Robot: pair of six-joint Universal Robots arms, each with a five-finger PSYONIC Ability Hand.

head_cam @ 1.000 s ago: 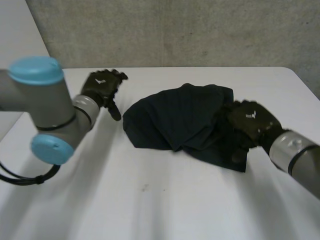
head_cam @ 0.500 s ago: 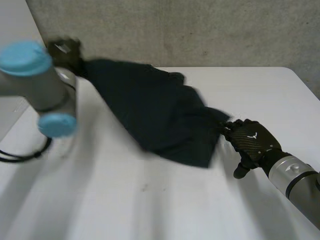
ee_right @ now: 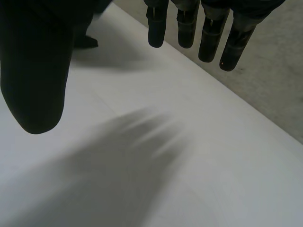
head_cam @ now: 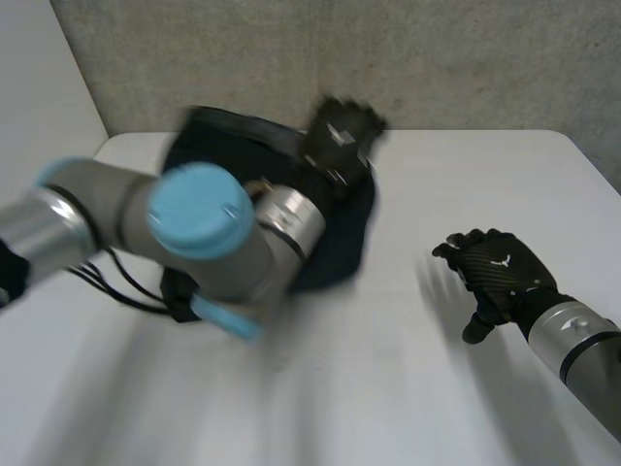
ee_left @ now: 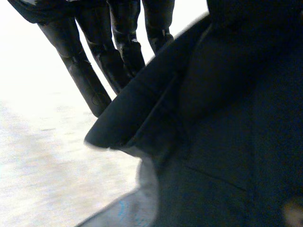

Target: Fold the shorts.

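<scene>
**Shorts held up off the table by my left hand; right hand well apart**

The shorts (head_cam: 344, 218) hang dark and bunched from my left hand, up off the table and left of centre, behind my raised left arm (head_cam: 194, 228). My left hand (head_cam: 340, 136) is well above the table, moving fast with the shorts. In the left wrist view a folded edge of the cloth lies right against it.

My right hand (head_cam: 500, 277) is over bare table, well apart from the shorts, its fingers (ee_right: 187, 23) released, spread and holding nothing. From it the shorts hang at about 10 o'clock, so the left hand is plainly the nearer one.

I judge the folding has not begun. The shorts show no flat shape, and I cannot make out which way their long axis runs. The next move, I reckon, calls for spreading them flat, with the right hand reaching toward 10 o'clock for their near edge.
</scene>
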